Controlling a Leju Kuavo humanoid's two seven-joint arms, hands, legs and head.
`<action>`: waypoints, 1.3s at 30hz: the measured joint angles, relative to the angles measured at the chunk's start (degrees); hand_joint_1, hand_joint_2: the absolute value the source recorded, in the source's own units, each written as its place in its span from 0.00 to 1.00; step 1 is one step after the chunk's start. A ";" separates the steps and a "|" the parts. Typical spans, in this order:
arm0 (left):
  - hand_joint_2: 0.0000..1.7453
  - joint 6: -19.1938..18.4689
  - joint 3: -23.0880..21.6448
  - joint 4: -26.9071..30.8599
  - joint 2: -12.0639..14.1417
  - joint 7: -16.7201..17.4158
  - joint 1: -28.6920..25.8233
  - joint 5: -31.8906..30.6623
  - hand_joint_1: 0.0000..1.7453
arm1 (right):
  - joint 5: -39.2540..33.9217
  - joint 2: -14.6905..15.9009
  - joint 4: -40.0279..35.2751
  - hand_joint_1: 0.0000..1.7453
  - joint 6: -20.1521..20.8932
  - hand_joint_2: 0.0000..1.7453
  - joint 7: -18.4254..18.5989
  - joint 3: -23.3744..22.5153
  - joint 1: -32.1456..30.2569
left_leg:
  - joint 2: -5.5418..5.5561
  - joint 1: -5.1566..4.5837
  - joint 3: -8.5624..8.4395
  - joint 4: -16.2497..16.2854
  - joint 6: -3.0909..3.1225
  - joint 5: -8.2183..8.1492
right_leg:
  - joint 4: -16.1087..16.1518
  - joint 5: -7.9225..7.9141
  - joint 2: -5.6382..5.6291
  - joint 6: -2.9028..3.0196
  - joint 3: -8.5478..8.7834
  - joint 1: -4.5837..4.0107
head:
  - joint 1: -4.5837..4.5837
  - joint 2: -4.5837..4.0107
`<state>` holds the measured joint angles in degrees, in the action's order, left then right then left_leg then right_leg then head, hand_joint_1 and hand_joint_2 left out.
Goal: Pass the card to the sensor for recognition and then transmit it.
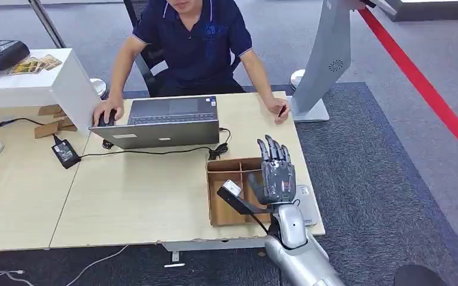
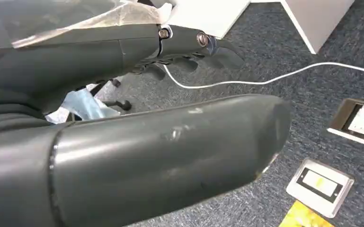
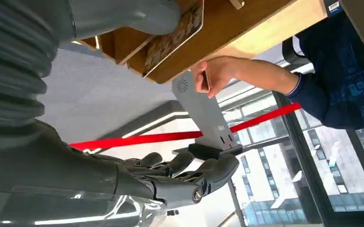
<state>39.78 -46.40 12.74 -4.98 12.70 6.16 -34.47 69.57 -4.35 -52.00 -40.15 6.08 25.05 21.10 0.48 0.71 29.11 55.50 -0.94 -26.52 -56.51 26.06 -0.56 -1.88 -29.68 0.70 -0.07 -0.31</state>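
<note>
At table's near right corner: right hand above cardboard tray, fingers straight and spread, holding nothing. Thumb reaches toward card in tray compartment, likely lining up pickup. Left hand hangs over floor, loosely open, idle.

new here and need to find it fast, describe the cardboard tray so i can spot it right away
On the light wooden table, look at the corner near the robot's right hand. The cardboard tray lies flat under that hand, the only brown box split into compartments.
</note>
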 joint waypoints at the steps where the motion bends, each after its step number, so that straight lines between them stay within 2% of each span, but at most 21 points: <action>1: 0.00 0.00 0.00 -0.02 0.00 0.00 0.02 0.11 0.00 | -0.09 0.00 0.13 0.20 0.00 1.00 0.00 0.00 0.02 | 0.00 0.00 0.00 0.00 0.00 0.00 | 0.00 0.00 0.00 0.00 0.00 0.00 | 0.00 0.00; 18: 0.00 0.02 -0.02 -0.02 0.00 0.00 0.08 0.28 0.00 | -0.39 0.24 0.70 0.26 0.00 1.00 0.28 0.02 0.07 | 0.00 0.00 0.00 0.00 0.00 0.00 | 0.00 0.00 0.00 0.00 0.00 0.00 | 0.00 0.00; 19: 0.00 0.02 -0.02 0.00 0.00 0.00 0.08 0.28 0.00 | -0.39 0.28 0.70 0.29 0.00 1.00 0.31 0.02 0.08 | 0.00 0.00 0.00 0.00 0.00 0.00 | 0.00 0.00 0.00 0.00 0.00 0.00 | 0.00 0.00; 20: 0.00 0.02 -0.02 0.00 0.00 0.00 0.08 0.28 0.00 | -0.39 0.31 0.70 0.38 0.00 1.00 0.31 0.02 0.08 | 0.00 0.00 0.00 0.00 0.00 0.00 | 0.00 0.00 0.00 0.00 0.00 0.00 | 0.00 0.00; 21: 0.00 0.02 -0.04 -0.02 0.00 0.00 0.08 0.28 0.00 | -0.39 0.33 0.70 0.39 0.00 1.00 0.31 0.02 0.09 | 0.00 0.00 0.00 0.00 0.00 0.00 | 0.00 0.00 0.00 0.00 0.00 0.00 | 0.00 0.00; 23: 0.00 0.02 -0.09 -0.02 0.00 0.00 0.09 0.30 0.00 | -0.37 0.42 0.70 0.29 0.00 1.00 0.31 0.02 0.12 | 0.00 0.00 0.00 0.00 0.00 0.00 | 0.00 0.00 0.00 0.00 0.00 0.00 | 0.00 0.00; 24: 0.00 0.02 -0.09 -0.02 0.00 0.00 0.09 0.31 0.00 | -0.37 0.46 0.70 0.27 0.00 1.00 0.31 0.02 0.12 | 0.00 0.00 0.00 0.00 0.00 0.00 | 0.00 0.00 0.00 0.00 0.00 0.00 | 0.00 0.00; 26: 0.00 0.02 -0.09 -0.02 0.00 0.00 0.09 0.33 0.00 | -0.37 0.50 0.70 0.29 0.00 1.00 0.31 0.02 0.12 | 0.00 0.00 0.00 0.00 0.00 0.00 | 0.00 0.00 0.00 0.00 0.00 0.00 | 0.00 0.00; 30: 0.00 0.02 -0.11 0.00 0.00 0.00 0.10 0.44 0.00 | -0.37 0.52 0.70 0.26 0.00 1.00 0.31 0.02 0.13 | 0.00 0.00 0.00 0.00 0.00 0.00 | 0.00 0.00 0.00 0.00 0.00 0.00 | 0.00 0.00; 31: 0.00 0.02 -0.11 -0.02 0.00 0.00 0.10 0.48 0.00 | -0.37 0.52 0.70 0.22 0.00 1.00 0.31 0.02 0.14 | 0.00 0.00 0.00 0.00 0.00 0.00 | 0.00 0.00 0.00 0.00 0.00 0.00 | 0.00 0.00; 39: 0.00 0.02 -0.11 -0.02 0.00 0.00 0.10 0.48 0.00 | -0.39 0.52 0.92 0.19 0.00 1.00 0.31 0.02 0.13 | 0.00 0.00 0.00 0.00 0.00 0.00 | 0.00 0.00 0.00 0.00 0.00 0.00 | 0.00 0.00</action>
<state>39.80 -46.51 12.72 -4.98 12.70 6.26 -33.99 69.18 -3.83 -51.08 -40.15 6.38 25.07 21.23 0.48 0.71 29.11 55.50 -0.94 -26.52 -56.51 26.06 -0.56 -1.88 -29.68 0.70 -0.07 -0.31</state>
